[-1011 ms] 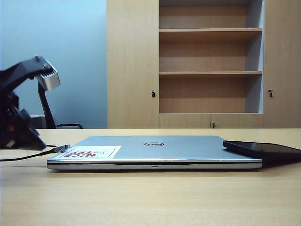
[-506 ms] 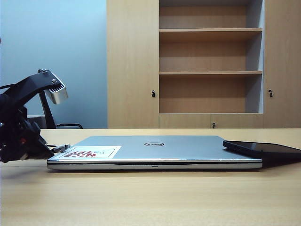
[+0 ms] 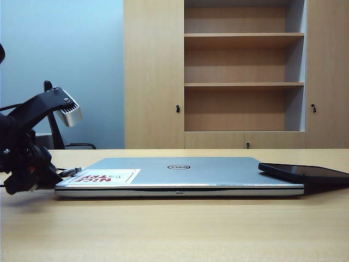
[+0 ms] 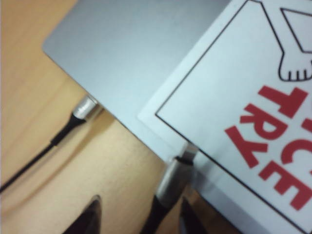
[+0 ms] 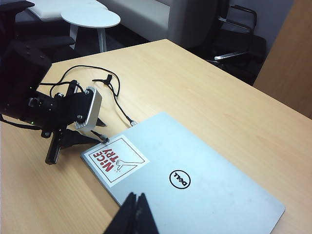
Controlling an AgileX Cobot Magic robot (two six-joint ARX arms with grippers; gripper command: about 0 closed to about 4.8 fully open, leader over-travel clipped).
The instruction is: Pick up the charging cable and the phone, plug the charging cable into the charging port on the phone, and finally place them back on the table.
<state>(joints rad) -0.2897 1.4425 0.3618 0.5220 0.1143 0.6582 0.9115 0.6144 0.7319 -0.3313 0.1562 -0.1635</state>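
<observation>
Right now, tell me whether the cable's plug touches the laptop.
Touching. In the left wrist view the plug of the cable lies between the open left gripper's fingers, its tip resting on the laptop's stickered corner.

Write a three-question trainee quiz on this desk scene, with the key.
1. True or false: the right gripper has its jaws shut.
2. Which gripper has the black charging cable's silver plug between its open jaws? A) left gripper B) right gripper
3. Fill in: in the exterior view, the thin black smartphone shows at the ___ end of the closed silver laptop.
Key: 1 true; 2 A; 3 right.
</observation>
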